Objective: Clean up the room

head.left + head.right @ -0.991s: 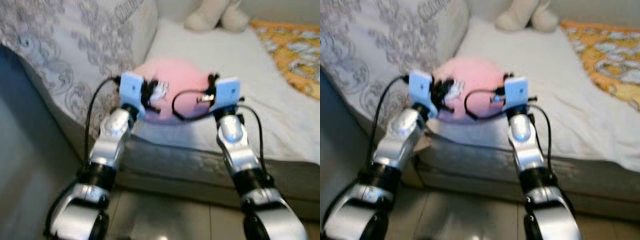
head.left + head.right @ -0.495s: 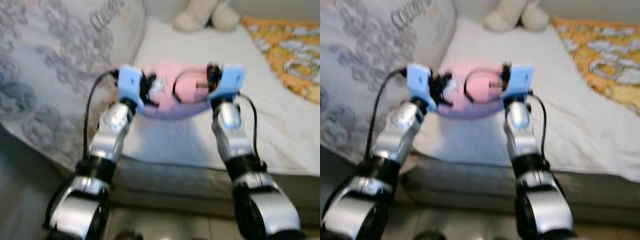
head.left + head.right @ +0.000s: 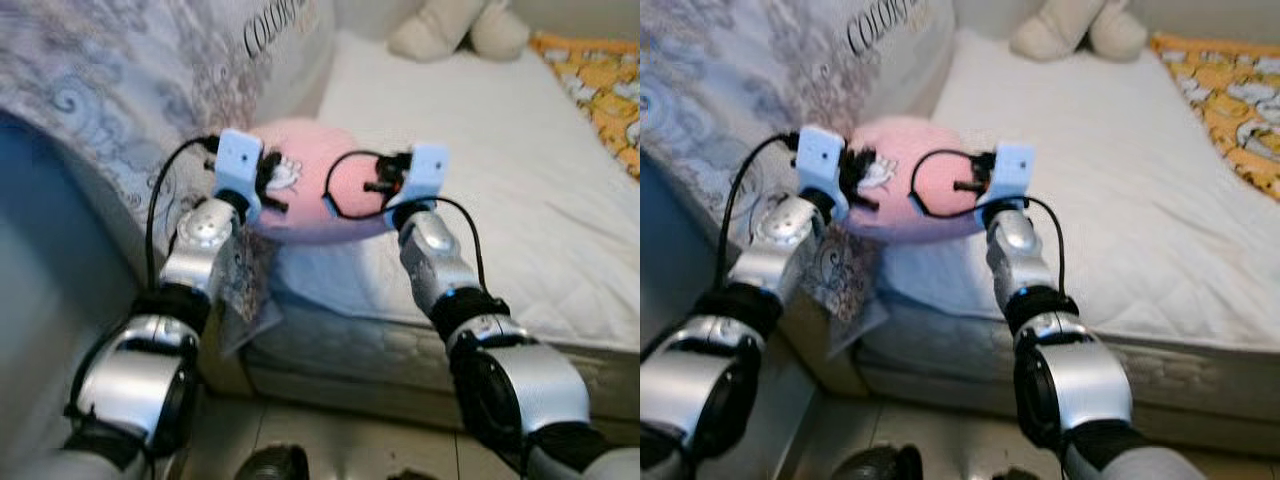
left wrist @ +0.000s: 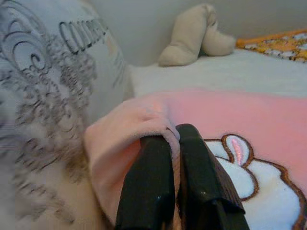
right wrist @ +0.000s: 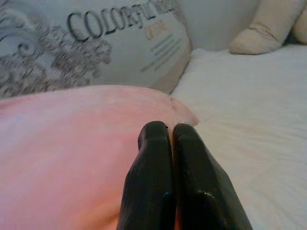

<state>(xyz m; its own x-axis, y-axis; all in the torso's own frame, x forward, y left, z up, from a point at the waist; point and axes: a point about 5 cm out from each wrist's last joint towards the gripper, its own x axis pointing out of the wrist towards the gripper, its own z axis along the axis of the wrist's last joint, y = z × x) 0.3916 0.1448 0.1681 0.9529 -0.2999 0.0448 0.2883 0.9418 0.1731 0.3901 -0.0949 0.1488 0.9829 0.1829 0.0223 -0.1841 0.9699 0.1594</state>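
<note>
A round pink pillow (image 3: 310, 185) with a white rabbit print (image 4: 249, 177) is held between my two arms, over the near left corner of the white mattress (image 3: 500, 150). My left gripper (image 4: 173, 136) is shut on a fold of the pillow's pink fabric at its left edge. At the pillow's right edge my right gripper (image 5: 170, 127) is shut on the pink cover. I cannot tell whether the pillow's underside touches the mattress.
A grey patterned duvet with printed lettering (image 3: 150, 90) is heaped along the bed's left side, hanging over its edge. A beige plush toy (image 3: 455, 25) lies at the far end and an orange patterned quilt (image 3: 600, 80) at the right. Tiled floor (image 3: 330, 440) runs below the bed.
The whole view has shifted and sharpened as the camera moved. Both grippers have kept their hold on the pink pillow, about the same distance apart.
</note>
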